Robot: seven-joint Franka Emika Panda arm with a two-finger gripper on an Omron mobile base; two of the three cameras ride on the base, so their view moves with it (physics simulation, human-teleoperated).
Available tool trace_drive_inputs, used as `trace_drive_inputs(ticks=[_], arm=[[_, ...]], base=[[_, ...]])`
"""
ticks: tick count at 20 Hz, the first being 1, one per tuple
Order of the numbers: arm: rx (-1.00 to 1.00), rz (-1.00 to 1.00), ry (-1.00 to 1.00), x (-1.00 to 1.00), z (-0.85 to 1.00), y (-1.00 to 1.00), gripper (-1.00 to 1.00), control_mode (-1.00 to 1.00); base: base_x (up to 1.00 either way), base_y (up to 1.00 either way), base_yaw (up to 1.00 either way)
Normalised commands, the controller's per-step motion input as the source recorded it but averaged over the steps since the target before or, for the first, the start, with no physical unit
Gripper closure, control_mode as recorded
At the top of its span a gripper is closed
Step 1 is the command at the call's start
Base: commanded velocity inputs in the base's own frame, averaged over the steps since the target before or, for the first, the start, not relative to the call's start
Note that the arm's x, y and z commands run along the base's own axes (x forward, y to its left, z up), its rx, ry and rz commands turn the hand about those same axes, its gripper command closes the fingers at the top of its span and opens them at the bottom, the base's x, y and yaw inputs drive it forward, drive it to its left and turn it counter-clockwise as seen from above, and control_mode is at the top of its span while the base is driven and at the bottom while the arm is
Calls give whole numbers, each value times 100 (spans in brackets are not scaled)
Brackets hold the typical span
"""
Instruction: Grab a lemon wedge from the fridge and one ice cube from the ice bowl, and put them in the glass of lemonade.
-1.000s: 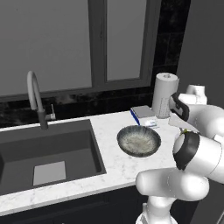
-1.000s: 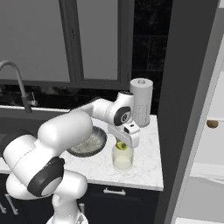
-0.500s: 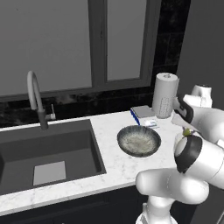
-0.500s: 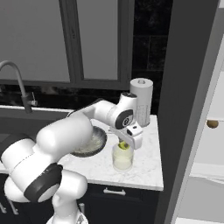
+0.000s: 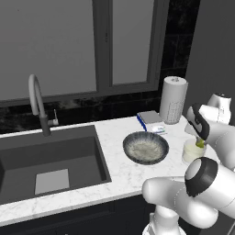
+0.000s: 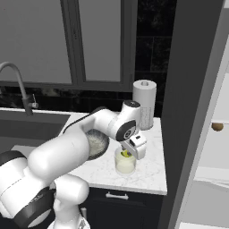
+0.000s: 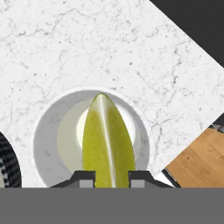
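Note:
My gripper [image 7: 111, 177] is shut on the lemon wedge [image 7: 107, 140], a yellow-green sliver that points down into the mouth of the glass of lemonade [image 7: 48, 135]. From the right base view the gripper [image 6: 127, 154] hangs just above the glass of lemonade [image 6: 125, 164] with the lemon wedge [image 6: 126, 154] at the rim. From the left the lemon wedge [image 5: 200, 144] sits over the glass of lemonade [image 5: 192, 152]. The ice bowl [image 5: 145, 148] lies on the counter to the glass's left. The fridge [image 6: 192, 89] stands at the right, door open.
A white paper towel roll [image 5: 173, 100] stands behind the glass by the wall, next to a blue-edged sponge [image 5: 150, 118]. The sink [image 5: 46, 160] and its tap [image 5: 39, 104] lie to the left. A small brown item [image 6: 217, 126] sits on a fridge shelf. Counter edge runs close to the glass.
The hand has come down a little, bringing the lemon wedge closer to the glass's rim. Bowl, glass and base have stayed put.

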Motion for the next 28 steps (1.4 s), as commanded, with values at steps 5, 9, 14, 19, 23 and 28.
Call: trace_drive_inputs(ticks=[5, 9, 14, 19, 23, 28], arm=[[-3, -1, 1, 0, 0, 16, 100, -100], [-7, -5, 6, 6, 0, 16, 100, -100], [0, -2, 4, 9, 0, 0, 100, -100], [0, 0, 0, 8, 0, 1, 100, -100], [0, 0, 0, 3, 0, 0, 100, -100], [0, 0, 0, 8, 0, 0, 100, -100]], base=[[0, 0, 0], [0, 0, 0], [0, 0, 0], [0, 0, 0], [0, 0, 0], [0, 0, 0]])
